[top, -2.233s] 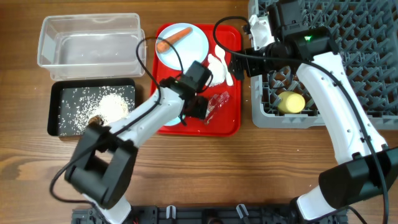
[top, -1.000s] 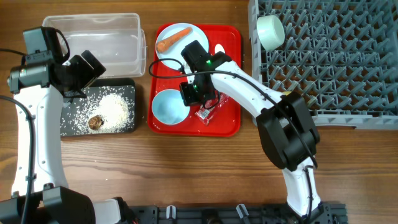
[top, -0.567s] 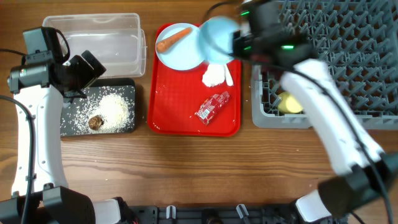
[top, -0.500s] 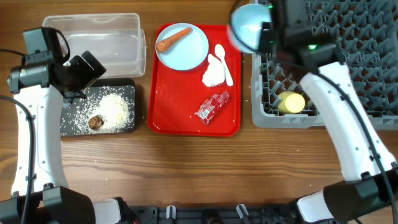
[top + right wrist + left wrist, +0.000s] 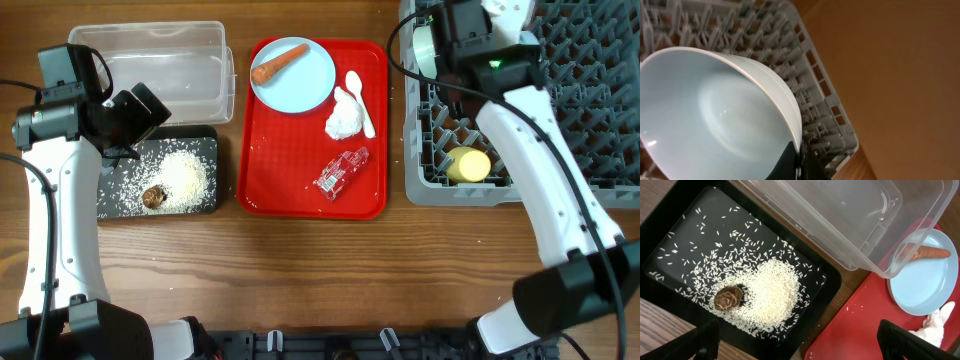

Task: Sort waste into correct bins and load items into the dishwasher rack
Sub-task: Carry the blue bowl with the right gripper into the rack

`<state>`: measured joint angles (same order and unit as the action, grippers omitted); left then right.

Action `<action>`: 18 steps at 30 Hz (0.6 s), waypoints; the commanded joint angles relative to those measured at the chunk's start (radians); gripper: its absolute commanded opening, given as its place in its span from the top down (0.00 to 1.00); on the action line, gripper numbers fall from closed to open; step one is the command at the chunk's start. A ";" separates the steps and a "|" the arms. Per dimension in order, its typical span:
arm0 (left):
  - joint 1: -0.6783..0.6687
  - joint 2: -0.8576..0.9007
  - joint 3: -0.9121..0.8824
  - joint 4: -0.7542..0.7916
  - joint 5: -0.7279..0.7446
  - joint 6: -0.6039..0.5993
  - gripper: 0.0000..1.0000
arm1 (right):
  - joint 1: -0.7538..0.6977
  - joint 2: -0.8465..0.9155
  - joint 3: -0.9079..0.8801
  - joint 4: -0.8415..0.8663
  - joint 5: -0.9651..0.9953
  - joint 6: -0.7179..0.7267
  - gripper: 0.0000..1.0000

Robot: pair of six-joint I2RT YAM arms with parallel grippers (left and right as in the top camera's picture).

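Observation:
My right gripper (image 5: pixel 438 52) is shut on the rim of a small pale bowl (image 5: pixel 424 45), which it holds tilted over the left back corner of the grey dishwasher rack (image 5: pixel 560 190). The right wrist view shows the fingers (image 5: pixel 790 162) pinching the bowl (image 5: pixel 715 115) at its lower rim. A yellow cup (image 5: pixel 467 165) lies in the rack. My left gripper (image 5: pixel 140 120) hangs open above the black tray (image 5: pixel 90 175), which holds rice (image 5: pixel 772 295) and a brown scrap (image 5: pixel 728 298). The clear tub (image 5: pixel 145 62) holds nothing.
The red tray (image 5: pixel 300 200) carries the blue plate (image 5: pixel 305 88) with the carrot (image 5: pixel 278 62), a crumpled napkin (image 5: pixel 343 120), the white spoon (image 5: pixel 360 100) and a wrapper (image 5: pixel 342 172). Bare wood lies along the front of the table.
The right gripper has carried the bowl to the right, from above the red tray's edge to over the rack's corner. The left arm has moved up and to the left.

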<state>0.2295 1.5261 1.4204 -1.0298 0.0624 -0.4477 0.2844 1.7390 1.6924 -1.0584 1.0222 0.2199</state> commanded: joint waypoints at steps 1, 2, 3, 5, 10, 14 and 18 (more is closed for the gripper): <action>0.002 0.008 0.005 -0.009 0.012 -0.002 0.00 | 0.004 0.078 0.001 -0.008 -0.027 -0.101 0.96; 0.002 0.008 0.005 -0.013 0.012 -0.002 0.00 | 0.004 0.099 0.001 -0.007 -0.026 -0.126 0.96; 0.002 0.008 0.005 -0.014 0.012 -0.002 0.00 | 0.004 0.113 0.001 -0.005 -0.026 -0.148 0.96; 0.002 0.008 0.005 -0.019 0.012 -0.002 0.00 | 0.004 0.159 0.001 0.011 -0.026 -0.194 0.96; 0.002 0.008 0.005 -0.018 0.012 -0.002 0.00 | 0.009 0.225 0.001 -0.002 -0.041 -0.194 0.96; 0.002 0.008 0.005 -0.018 0.012 -0.002 0.00 | 0.023 0.249 0.001 -0.005 0.032 -0.194 0.96; 0.002 0.008 0.005 -0.018 0.012 -0.002 0.00 | 0.059 0.249 0.001 -0.005 0.104 -0.194 0.96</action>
<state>0.2295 1.5261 1.4204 -1.0481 0.0624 -0.4477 0.3149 1.9697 1.6920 -1.0592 1.0664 0.0319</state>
